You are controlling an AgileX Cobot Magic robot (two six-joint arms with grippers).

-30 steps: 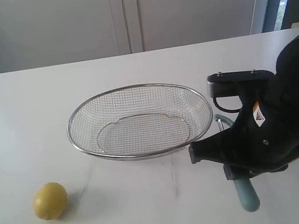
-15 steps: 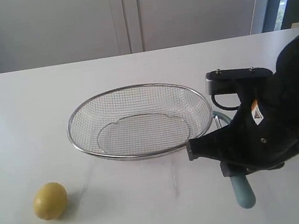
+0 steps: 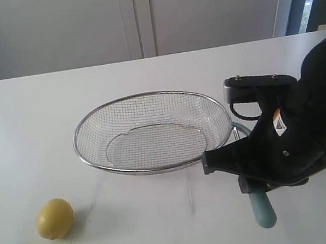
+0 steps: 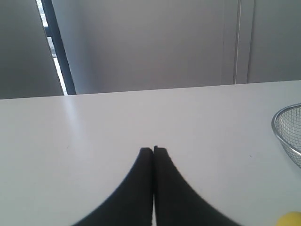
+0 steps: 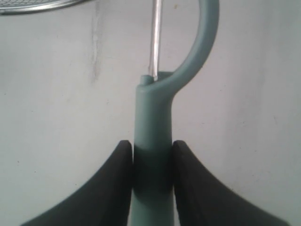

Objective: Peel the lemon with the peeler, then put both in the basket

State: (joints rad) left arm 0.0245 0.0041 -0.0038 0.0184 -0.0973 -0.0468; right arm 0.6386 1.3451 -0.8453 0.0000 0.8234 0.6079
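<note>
Right gripper here: my two black fingers pinch the slim peeler with the pale teal-blue handle and curved metal-bladed head, one finger on each side of the handle. The head points toward the wide, shallow oval basket of silver wire mesh, just beside it. I can't tell whether the peeler touches the white table or hangs just above it. My left gripper hovers over bare tabletop, its tips pressed tight together. The small round yellow lemon sits on the table, beyond the basket's other side and well apart from the peeler.
</note>
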